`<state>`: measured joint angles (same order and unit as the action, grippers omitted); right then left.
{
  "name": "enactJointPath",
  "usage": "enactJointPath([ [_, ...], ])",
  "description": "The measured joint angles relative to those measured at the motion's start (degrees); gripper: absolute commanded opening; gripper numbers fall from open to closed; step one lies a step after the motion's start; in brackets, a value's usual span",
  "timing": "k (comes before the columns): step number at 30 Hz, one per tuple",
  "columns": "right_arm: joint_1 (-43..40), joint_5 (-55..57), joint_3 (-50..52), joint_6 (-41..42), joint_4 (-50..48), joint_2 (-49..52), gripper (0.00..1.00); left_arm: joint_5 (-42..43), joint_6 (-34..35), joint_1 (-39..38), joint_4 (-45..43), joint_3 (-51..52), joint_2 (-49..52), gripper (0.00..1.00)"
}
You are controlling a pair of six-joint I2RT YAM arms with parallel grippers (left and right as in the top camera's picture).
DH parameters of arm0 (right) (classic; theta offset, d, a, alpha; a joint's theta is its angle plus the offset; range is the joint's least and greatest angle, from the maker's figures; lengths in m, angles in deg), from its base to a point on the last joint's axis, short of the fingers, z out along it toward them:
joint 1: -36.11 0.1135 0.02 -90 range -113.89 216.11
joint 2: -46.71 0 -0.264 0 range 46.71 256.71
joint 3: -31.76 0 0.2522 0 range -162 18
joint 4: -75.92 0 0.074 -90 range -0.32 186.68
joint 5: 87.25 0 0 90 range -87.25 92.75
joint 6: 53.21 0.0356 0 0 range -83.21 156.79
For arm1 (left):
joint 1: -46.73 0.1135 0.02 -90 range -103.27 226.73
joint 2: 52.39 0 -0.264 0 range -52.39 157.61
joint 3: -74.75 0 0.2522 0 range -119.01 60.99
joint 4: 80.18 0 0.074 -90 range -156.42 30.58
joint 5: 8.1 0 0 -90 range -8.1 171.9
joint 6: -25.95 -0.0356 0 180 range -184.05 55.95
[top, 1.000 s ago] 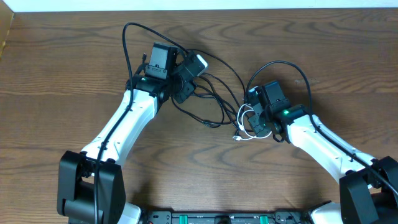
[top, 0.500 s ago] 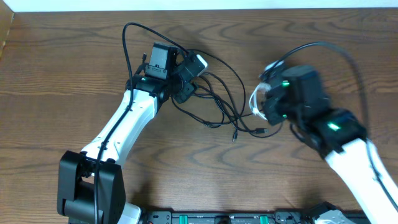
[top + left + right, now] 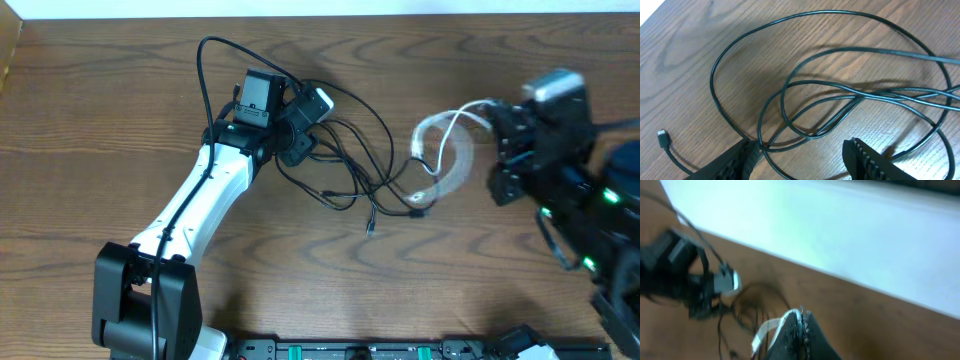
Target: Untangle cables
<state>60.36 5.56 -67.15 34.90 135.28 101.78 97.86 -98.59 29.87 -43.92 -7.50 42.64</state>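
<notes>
Right wrist view is smeared: you barely see the right gripper clenched on the white cable. Overhead is blurred there too, with the cable looping toward the black cables mid-table. Only the left wrist view shows the left gripper released, black cables lying below its fingers.

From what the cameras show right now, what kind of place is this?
Most likely a robotics lab bench: a wooden table, the left arm and right arm based at its near edge, and loose black cables lying tangled on it.
</notes>
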Motion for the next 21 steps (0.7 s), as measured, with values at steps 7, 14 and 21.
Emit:
enactJointPath([
  [7, 0.00, 0.96, -6.12, 0.00, 0.00, -1.36, 0.01, 0.00, -0.02, 0.00, 0.00, 0.00, 0.00, 0.59],
  [14, 0.00, 5.86, -6.62, 0.00, 0.07, -1.29, 0.01, 0.00, -0.02, 0.00, 0.20, -0.02, 0.00, 0.59],
  [21, 0.00, 22.77, -9.99, -0.02, 0.02, -0.57, 0.01, 0.00, -0.02, 0.00, 0.24, 0.00, 0.00, 0.60],
])
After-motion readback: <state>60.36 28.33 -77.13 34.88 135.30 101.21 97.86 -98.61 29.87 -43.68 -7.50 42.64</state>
